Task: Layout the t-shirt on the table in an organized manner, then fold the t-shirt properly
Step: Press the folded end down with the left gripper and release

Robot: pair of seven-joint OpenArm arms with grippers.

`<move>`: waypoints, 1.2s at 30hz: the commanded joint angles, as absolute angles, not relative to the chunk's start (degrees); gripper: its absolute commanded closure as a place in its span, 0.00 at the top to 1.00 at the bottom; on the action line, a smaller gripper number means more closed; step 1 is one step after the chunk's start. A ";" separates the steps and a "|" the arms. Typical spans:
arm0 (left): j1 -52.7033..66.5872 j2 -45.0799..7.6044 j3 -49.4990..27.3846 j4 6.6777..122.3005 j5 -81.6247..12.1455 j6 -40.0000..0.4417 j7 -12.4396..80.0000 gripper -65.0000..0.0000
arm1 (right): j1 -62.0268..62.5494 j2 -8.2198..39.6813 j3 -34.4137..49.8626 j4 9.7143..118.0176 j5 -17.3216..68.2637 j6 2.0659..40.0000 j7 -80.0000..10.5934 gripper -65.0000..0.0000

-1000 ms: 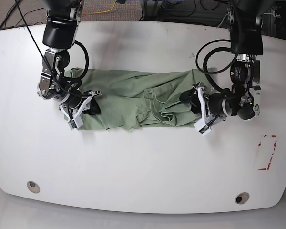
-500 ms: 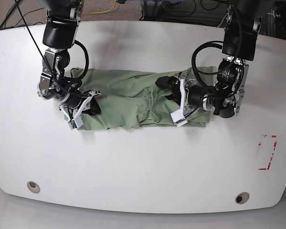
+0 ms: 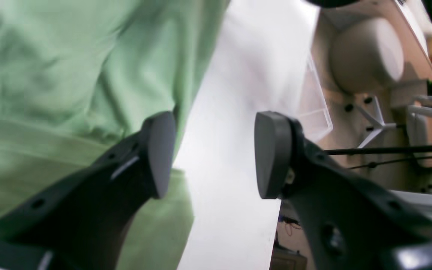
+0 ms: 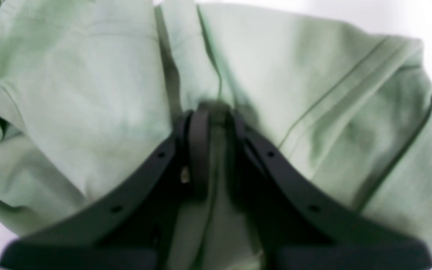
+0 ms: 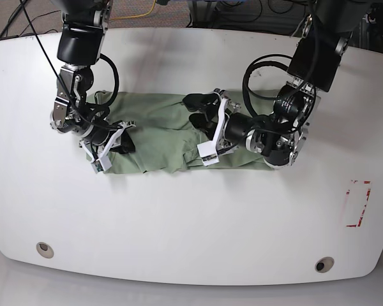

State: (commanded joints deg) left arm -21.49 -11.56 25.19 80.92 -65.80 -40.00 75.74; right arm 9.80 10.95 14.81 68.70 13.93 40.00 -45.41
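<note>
The pale green t-shirt [image 5: 159, 127] lies bunched in a long strip across the middle of the white table [image 5: 191, 223]. My right gripper [image 5: 122, 144] sits at the strip's left end. In the right wrist view it [image 4: 214, 112] is shut on a pinched fold of the t-shirt [image 4: 88, 75]. My left gripper [image 5: 195, 112] hovers over the strip's middle. In the left wrist view it [image 3: 214, 153] is open. Only bare table [image 3: 234, 93] shows between its fingers, and the t-shirt [image 3: 69, 75] lies beside one finger [image 3: 159, 150].
A red tape rectangle [image 5: 357, 204] marks the table at the right. Two round grey grommets [image 5: 45, 248] [image 5: 323, 264] sit near the front edge. Cables and equipment lie beyond the back edge.
My left arm has swung leftward from the shirt's right end to over its middle, and the strip now reaches farther to the right. The right arm has not moved.
</note>
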 joint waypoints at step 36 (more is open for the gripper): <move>-9.63 -20.44 4.88 76.00 -30.73 -40.00 60.88 0.06 | 9.98 9.10 15.08 78.55 14.37 40.00 -45.58 0.15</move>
